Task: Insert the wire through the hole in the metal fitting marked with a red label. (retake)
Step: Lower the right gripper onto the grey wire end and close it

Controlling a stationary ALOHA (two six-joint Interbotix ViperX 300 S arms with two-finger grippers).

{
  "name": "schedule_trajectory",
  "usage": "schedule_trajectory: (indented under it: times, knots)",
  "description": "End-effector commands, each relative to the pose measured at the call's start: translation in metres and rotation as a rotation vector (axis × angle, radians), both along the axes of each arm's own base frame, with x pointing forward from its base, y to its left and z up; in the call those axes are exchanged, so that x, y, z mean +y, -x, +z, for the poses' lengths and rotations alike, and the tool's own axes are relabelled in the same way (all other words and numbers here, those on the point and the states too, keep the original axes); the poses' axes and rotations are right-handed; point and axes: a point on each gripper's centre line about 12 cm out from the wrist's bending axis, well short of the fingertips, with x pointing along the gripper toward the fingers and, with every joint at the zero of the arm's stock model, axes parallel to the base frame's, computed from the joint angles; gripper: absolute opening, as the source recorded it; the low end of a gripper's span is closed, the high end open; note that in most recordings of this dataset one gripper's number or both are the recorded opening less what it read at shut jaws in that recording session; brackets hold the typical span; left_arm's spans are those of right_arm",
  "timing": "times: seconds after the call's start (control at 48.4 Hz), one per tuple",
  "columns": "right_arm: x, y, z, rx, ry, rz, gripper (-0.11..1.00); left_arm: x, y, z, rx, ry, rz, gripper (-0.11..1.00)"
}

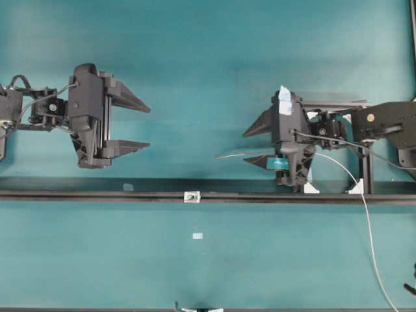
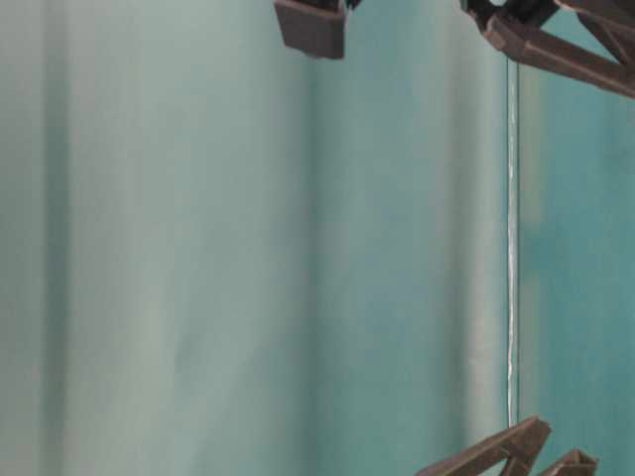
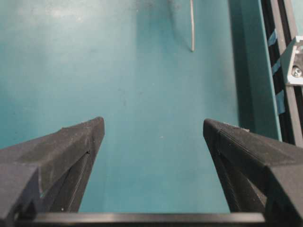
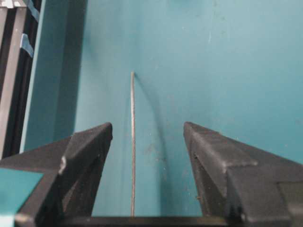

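nothing threaded yet: wire (image 4: 132, 142) lies between the wide right end effector (image 4: 147, 137), ungripped, well right of the metal fitting (image 1: 192, 196). left end effector (image 1: 133, 127) wide, empty.

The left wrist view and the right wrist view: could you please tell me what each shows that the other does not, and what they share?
Only the left wrist view shows the open left gripper with nothing between its fingers. Only the right wrist view shows the open right gripper with the wire running up between its fingers, apart from both. Both show the teal table, the black rail, the silvery metal fitting on it, and the wire's free end, seen far off at the top of the left wrist view.
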Motion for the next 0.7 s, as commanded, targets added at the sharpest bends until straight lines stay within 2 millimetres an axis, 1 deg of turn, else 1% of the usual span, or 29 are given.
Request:
schedule_trajectory:
  times: [0.0, 0.269, 0.62, 0.682]
  knots:
    - [0.002, -0.011, 0.008, -0.035, -0.001, 0.006, 0.70, 0.000, -0.004, 0.007, -0.026, 0.001, 0.000, 0.72]
    - [-0.002, -0.018, -0.003, -0.011, -0.002, -0.010, 0.70, 0.000, -0.004, 0.007, -0.026, 0.002, 0.000, 0.72]
    - [-0.004, -0.021, -0.003, -0.012, -0.002, -0.016, 0.70, 0.000, -0.003, 0.006, -0.023, 0.002, 0.000, 0.72]
    - [-0.004, -0.021, -0.002, -0.014, -0.002, -0.016, 0.68, 0.000, -0.003, 0.006, -0.023, 0.002, 0.000, 0.72]
